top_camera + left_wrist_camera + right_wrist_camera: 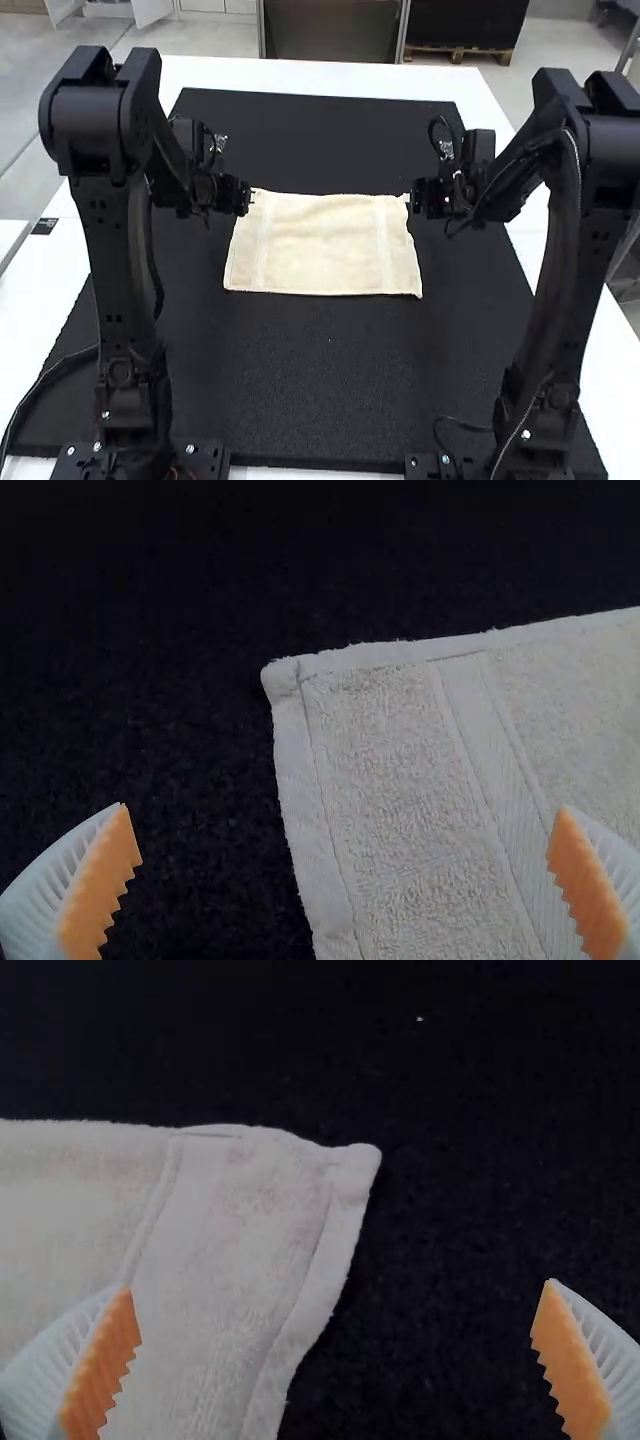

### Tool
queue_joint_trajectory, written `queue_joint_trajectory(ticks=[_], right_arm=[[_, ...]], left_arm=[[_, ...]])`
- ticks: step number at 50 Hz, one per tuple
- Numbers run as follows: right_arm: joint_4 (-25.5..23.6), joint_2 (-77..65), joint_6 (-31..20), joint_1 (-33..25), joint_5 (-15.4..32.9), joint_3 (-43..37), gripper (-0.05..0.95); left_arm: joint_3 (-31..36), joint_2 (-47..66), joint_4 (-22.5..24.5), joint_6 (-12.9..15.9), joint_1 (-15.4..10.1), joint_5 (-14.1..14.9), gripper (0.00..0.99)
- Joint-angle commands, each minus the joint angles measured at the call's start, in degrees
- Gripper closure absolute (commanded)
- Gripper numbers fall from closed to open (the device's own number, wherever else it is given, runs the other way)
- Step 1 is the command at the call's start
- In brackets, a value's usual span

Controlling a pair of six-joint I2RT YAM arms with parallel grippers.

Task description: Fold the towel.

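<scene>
A cream towel (325,245) lies spread on the black mat, a little wider than deep. At its far left corner is my left gripper (250,197); my right gripper (409,198) is at the far right corner. In the left wrist view the left gripper (345,880) stands wide open above the towel (400,780), whose corner and side edge lie between the fingers. Wide open too, the right gripper (335,1360) is over the other corner of the towel (220,1230) in the right wrist view. Both corners lie on the mat, ungripped.
The black mat (320,380) covers most of the white table (300,75), extending on every side of the towel. The two arms stand at the near left and near right, with cables beside their bases.
</scene>
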Motion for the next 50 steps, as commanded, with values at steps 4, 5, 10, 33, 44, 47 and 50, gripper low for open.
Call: queue_joint_trajectory(ticks=[4, 5, 10, 33, 44, 47, 50], right_arm=[[0.60, 0.66, 1.31, 1.65, -1.01, 3.47, -0.01], [0.60, 0.92, 1.39, 1.74, -1.09, 3.82, -0.01], [0.51, 1.98, 1.57, 1.74, -1.36, 4.79, -0.01], [0.42, 8.40, 1.66, 2.53, -1.45, 8.65, -0.01], [0.42, 10.42, 1.75, 2.61, -1.45, 10.59, -0.01], [0.42, 11.03, 1.83, 2.70, -1.45, 11.12, -0.01], [0.42, 11.56, 1.92, 2.79, -1.45, 11.47, -0.01]], left_arm=[[4.55, 1.33, -0.44, 0.21, -1.26, 0.98, 0.041], [4.91, 1.59, -0.44, 0.21, -1.35, 0.98, 0.041], [5.78, 2.30, -0.88, 0.12, -1.70, 0.72, 0.041], [10.27, 7.75, -0.27, -0.06, -4.16, -1.57, 0.043], [11.76, 9.24, 0.44, 0.03, -4.25, -4.82, 0.043], [12.02, 9.68, 0.53, 0.03, -4.16, -5.79, 0.043], [12.29, 10.21, 0.44, 0.03, -3.98, -5.88, 0.043]])
